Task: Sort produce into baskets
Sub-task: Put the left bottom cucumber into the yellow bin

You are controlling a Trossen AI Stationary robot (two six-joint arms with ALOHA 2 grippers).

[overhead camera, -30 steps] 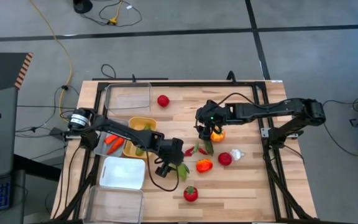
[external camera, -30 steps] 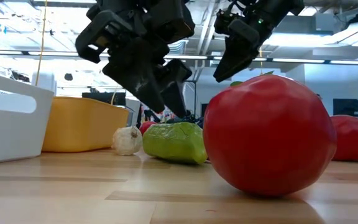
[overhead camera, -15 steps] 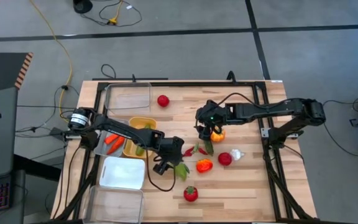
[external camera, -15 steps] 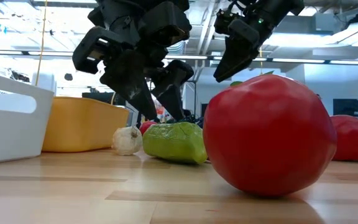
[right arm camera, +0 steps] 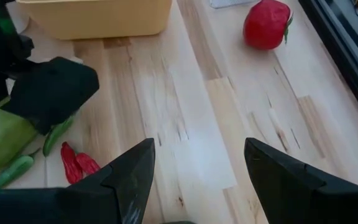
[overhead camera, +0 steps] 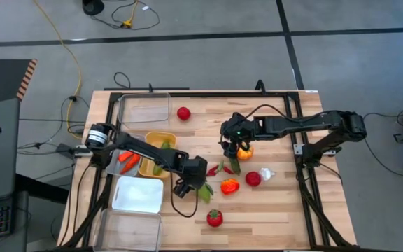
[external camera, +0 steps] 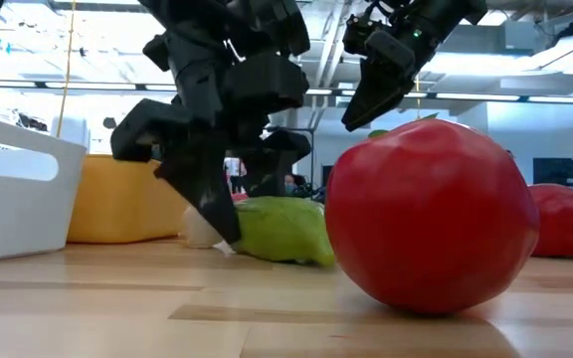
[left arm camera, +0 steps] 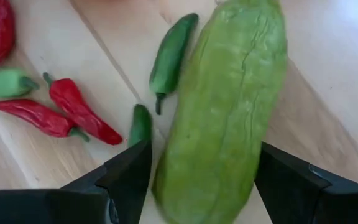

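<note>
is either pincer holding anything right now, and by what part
Nothing is held. The left pincer stands open astride the green cucumber, near one end, not closed on it. The right pincer is open and empty.

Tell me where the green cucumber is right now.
In the high view the cucumber lies near the table's middle, right of the white basket. The left gripper is open, one finger on each side of it.

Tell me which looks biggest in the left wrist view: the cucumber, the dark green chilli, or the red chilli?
1. Cucumber, by far the biggest.
2. Dark green chilli and red chilli look about alike, so I won't rank them.
</note>
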